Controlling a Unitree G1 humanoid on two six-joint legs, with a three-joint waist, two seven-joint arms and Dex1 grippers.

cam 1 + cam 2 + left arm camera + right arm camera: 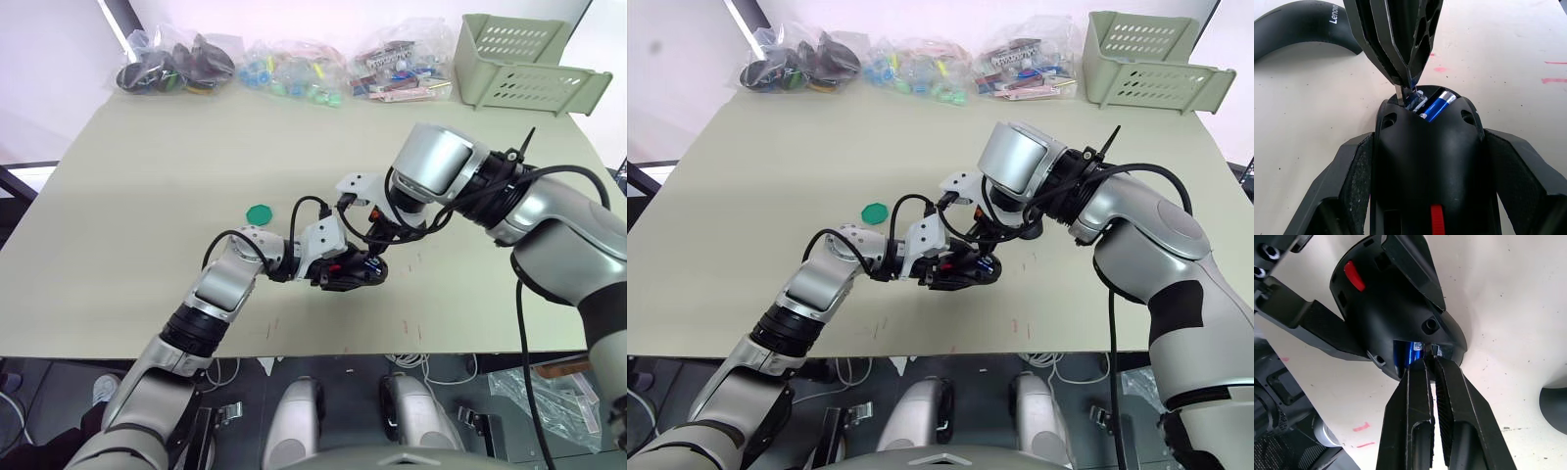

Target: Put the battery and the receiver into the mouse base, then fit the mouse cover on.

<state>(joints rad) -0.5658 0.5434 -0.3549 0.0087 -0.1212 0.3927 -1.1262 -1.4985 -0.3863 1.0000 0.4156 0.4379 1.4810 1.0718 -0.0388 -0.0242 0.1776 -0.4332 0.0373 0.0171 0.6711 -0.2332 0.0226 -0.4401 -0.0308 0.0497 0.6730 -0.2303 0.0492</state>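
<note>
The mouse base (1427,166) is held near the front-middle of the table (127,196), clamped between the two fingers of the left gripper (1425,196), whose jaws are closed on its sides. The battery (1436,105) is seated in the open bay at the base's far end, its blue body showing at the opposite end from a red part (1354,276) of the base.

The right gripper (1431,363) is brought in from the right, its tips set at the rim of that same bay. Its jaws are almost fully closed — only a thin slit is left between the fingers — and a small dark-and-metal piece, apparently the receiver (1400,93), is pinched at the tips, right beside the battery. The bay is largely covered by these fingers, so how far the receiver sits in cannot be told.

The cover (1300,27) is lying on the table just beyond the base, apart from it, with pale lettering near one end.

A green disc (260,212) rests on the table to the left of the grippers, well clear. Along the far edge — bags of small parts (284,69), and a pale green basket (524,64) at the far right corner. Faint red marks (1557,78) are seen on the table surface.
</note>
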